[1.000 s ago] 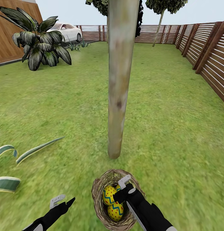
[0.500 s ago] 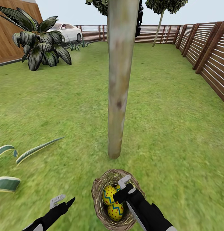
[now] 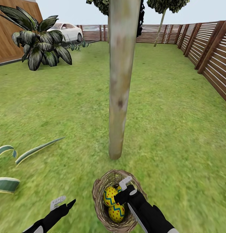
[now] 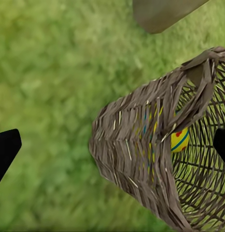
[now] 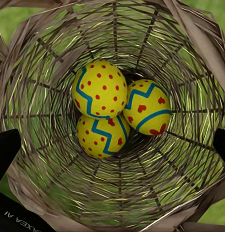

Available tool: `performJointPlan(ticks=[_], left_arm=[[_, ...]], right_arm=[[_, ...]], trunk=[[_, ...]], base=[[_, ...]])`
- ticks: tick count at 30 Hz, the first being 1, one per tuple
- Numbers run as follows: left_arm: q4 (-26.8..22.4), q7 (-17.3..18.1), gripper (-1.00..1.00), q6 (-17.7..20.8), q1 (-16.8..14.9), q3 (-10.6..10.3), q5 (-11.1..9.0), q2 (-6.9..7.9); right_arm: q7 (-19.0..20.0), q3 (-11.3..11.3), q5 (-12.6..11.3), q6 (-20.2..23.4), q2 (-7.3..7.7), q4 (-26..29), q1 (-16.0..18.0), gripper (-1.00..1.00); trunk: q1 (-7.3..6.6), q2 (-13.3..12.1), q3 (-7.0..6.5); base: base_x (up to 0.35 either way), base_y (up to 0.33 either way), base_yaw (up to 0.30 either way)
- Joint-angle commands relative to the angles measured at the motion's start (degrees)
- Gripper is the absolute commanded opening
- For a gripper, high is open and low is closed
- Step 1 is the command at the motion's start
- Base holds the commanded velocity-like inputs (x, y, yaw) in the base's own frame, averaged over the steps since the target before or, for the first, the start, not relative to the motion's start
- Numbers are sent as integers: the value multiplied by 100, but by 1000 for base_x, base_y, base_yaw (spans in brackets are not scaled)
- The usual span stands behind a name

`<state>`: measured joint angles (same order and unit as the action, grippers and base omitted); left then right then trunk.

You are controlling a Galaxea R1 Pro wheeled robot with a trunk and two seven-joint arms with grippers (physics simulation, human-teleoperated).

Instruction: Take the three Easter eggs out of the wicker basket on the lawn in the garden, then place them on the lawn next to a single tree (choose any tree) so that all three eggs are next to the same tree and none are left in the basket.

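The wicker basket stands on the lawn just in front of the pale tree trunk. Three yellow Easter eggs lie together in its bottom: a red-dotted one, one with hearts and one with a blue zigzag. All three eggs show from the head, one only partly. My right gripper hangs open over the basket's mouth, its fingertips wide apart above the rim. My left gripper is open over grass beside the basket's woven wall.
A wooden slat fence runs along the right and the far end. A dark-leaved plant stands at the far left, with a white car behind it. Striped leaves reach in at the near left. Open grass surrounds the trunk.
The whole picture has shifted up a hair, so the camera moved slightly. Both arms, the basket and the eggs hold their places.
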<state>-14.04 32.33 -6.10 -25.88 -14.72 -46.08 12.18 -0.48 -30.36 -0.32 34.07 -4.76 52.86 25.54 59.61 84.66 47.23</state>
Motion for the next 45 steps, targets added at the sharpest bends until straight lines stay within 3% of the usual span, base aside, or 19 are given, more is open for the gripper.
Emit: performJointPlan(ticks=[1, 45], left_arm=[[6, 6, 100, -41, -4, -48, -33, 4], [6, 11, 100, -41, -4, -65, -33, -5]], right_arm=[[-5, -8, -3, 30, 1, 6, 3, 100], [2, -5, 5, 29, 1, 14, 3, 100]], trunk=[[0, 2, 11], [0, 2, 406]], base=[[0, 0, 0], [0, 0, 0]])
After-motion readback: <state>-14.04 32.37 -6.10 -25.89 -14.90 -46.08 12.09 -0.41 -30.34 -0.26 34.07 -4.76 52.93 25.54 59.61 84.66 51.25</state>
